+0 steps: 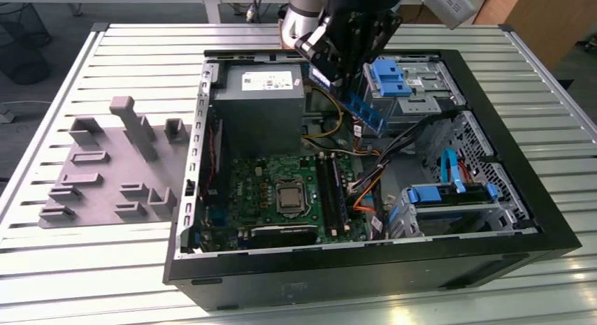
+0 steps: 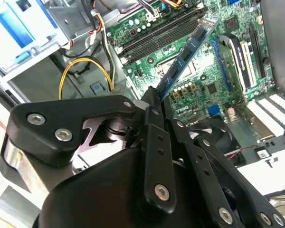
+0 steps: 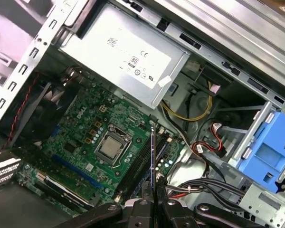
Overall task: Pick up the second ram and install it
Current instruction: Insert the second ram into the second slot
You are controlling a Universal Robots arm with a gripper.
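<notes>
The second ram (image 1: 365, 107) is a thin bluish board with black chips, held above the open computer case (image 1: 373, 258) near its far side. My gripper (image 1: 342, 82) is shut around the middle of it. In the second wrist view the second ram (image 2: 185, 54) sticks out from the gripper (image 2: 153, 101) over the green motherboard (image 2: 204, 80). In the first wrist view the second ram (image 3: 152, 159) appears edge-on above the gripper (image 3: 152, 203), at an angle to the long black memory slots (image 3: 141, 168). Those slots (image 1: 331, 192) lie well below the stick, apart from it.
A grey power supply (image 1: 259, 105) sits left of the gripper in the exterior view. Blue drive latches (image 1: 396, 77) and a second drive cage (image 1: 448, 198) stand to its right, with cables (image 1: 368, 189) between. The processor socket (image 1: 291, 198) lies beside the slots. A grey fixture (image 1: 112, 164) rests on the slatted table (image 1: 94, 269).
</notes>
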